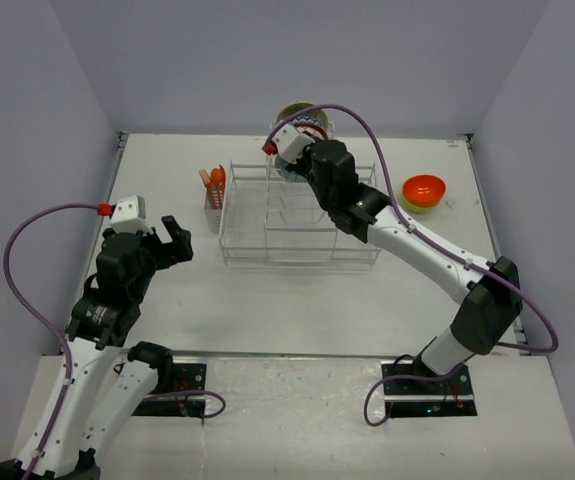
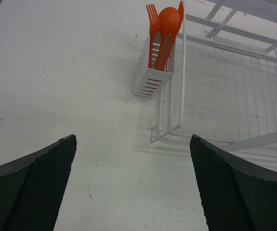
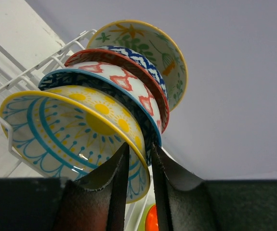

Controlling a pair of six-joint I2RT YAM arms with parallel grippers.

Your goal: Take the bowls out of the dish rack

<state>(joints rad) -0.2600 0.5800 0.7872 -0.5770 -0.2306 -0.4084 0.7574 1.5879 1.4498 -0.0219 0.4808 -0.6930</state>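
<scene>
Edgewise bowls point(image 3: 133, 57), hollows toward right pincer point(image 3: 139, 151) — closing on front bowl point(image 3: 66, 130) rim, left pincer point(image 2: 132, 139) wide.

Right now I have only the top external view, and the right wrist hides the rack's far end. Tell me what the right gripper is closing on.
Observer: Right wrist view: the right gripper is closing on the rim of the sun-patterned bowl, nearest in the row.
Operator: Count the bowls in the rack.
Observer: Four, standing on edge: behind that one a blue-rimmed bowl, a red-rimmed bowl and a cream floral bowl.
Operator: Report the left gripper.
Observer: Left wrist view: the left gripper is open, holding nothing, above the table, short of the cutlery holder.
</scene>
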